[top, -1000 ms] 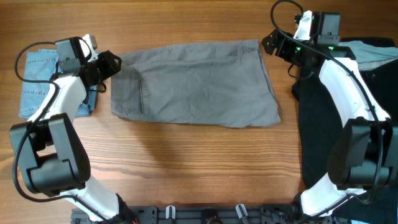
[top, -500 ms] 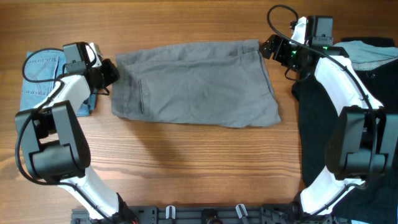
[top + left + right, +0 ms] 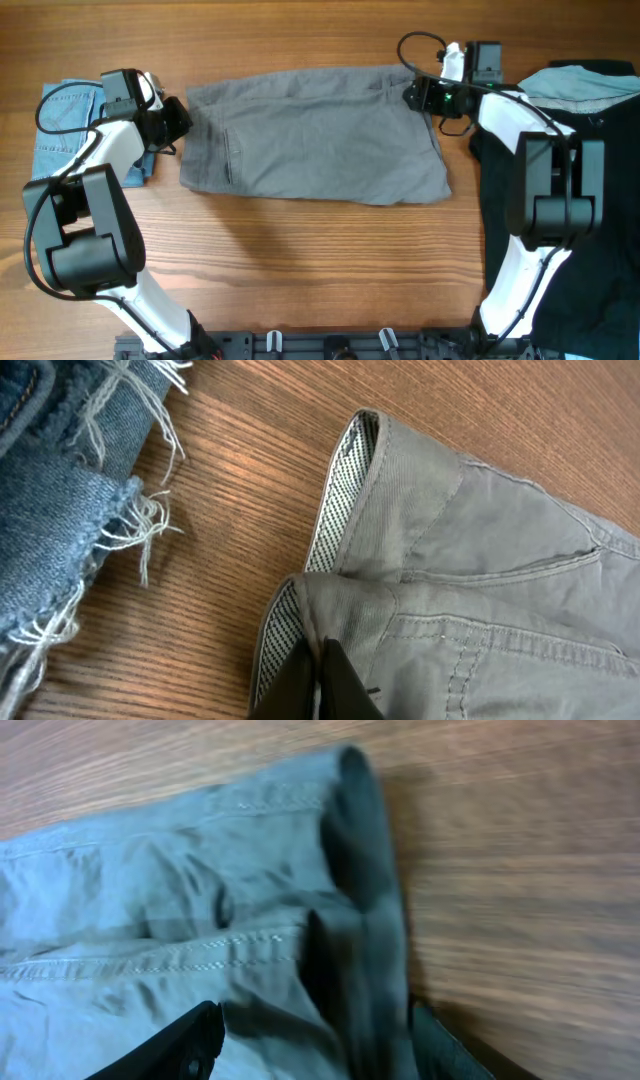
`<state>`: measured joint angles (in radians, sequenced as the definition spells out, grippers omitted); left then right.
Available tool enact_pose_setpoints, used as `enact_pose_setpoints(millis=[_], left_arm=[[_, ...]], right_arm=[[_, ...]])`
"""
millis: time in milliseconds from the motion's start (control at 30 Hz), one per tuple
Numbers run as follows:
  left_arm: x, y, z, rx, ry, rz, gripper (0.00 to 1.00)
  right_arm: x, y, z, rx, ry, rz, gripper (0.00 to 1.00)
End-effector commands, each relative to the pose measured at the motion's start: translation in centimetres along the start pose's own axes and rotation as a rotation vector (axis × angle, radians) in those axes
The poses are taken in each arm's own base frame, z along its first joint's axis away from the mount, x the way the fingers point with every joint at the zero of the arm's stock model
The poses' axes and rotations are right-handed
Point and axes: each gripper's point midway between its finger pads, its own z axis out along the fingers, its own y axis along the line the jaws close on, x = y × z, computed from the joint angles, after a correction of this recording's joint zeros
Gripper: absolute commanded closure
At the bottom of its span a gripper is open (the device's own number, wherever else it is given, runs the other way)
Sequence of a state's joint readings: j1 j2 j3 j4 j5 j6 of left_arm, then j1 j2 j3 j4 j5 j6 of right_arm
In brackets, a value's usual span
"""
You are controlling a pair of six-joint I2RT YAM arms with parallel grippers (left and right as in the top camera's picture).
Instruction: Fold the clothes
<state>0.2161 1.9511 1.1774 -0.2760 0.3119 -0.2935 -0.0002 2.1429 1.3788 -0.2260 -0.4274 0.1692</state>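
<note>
So the grey shorts [image 3: 320, 135] are lying flat and spread out toward the far middle of the table [image 3: 300, 260], with the denim shorts [image 3: 65, 130] just off their left edge and the black garment [image 3: 560, 200] over on the right.

The left gripper [image 3: 178, 115] is at the left edge. In the wrist view its fingers are pinched together on the seamed edge, where the striped lining shows. The right gripper [image 3: 412, 95] is at the far right corner with its jaws partly open either side of the thick hem, holding nothing yet.

As for handling, I'd guess it's light, floppy woven cotton that will sag and drag once lifted, and it isn't fragile. The stitched edges and corners look like the best bite, since they're thicker and less likely to slip than a single layer. One risk is snagging the frayed denim next door.
</note>
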Motion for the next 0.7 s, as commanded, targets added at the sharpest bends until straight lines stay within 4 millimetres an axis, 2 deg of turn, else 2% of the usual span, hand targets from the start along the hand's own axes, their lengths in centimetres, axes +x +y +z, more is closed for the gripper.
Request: enact_pose_setpoints(millis=[0, 67, 100, 167, 233, 333, 433, 533, 667], left_arm=[[-0.7, -0.6, -1.1, 0.02, -0.024, -0.001, 0.96], [-0.8, -0.6, -1.1, 0.02, -0.025, 0.0, 0.96], [-0.8, -0.6, -1.1, 0.02, -0.025, 0.0, 0.96], [-0.8, -0.6, -1.1, 0.02, -0.025, 0.0, 0.96], [-0.7, -0.6, -1.1, 0.02, -0.025, 0.0, 0.96], [-0.8, -0.7, -1.1, 0.021, -0.025, 0.0, 0.96], [-0.7, -0.6, -1.1, 0.02, -0.025, 0.0, 0.96], [-0.7, -0.6, -1.1, 0.021, -0.024, 0.0, 0.96], [-0.7, -0.6, -1.1, 0.021, -0.024, 0.0, 0.96]], right_arm=[[-0.6, 1.2, 0.8, -0.072, -0.03, -0.065, 0.36], [-0.6, 1.7, 0.8, -0.094, -0.028, -0.069, 0.44], [-0.5, 1.7, 0.8, -0.093, -0.027, -0.068, 0.44], [-0.7, 1.4, 0.7, -0.085, -0.033, -0.063, 0.38], [-0.9, 1.5, 0.7, -0.091, -0.039, -0.067, 0.37], [-0.7, 2.9, 0.5, -0.17, -0.03, -0.074, 0.38], [-2.6, 3.1, -0.7, -0.177, -0.094, -0.095, 0.35], [-4.3, 2.5, -2.9, -0.166, -0.142, -0.069, 0.31], [-1.9, 1.3, -2.2, -0.122, -0.051, -0.014, 0.3]])
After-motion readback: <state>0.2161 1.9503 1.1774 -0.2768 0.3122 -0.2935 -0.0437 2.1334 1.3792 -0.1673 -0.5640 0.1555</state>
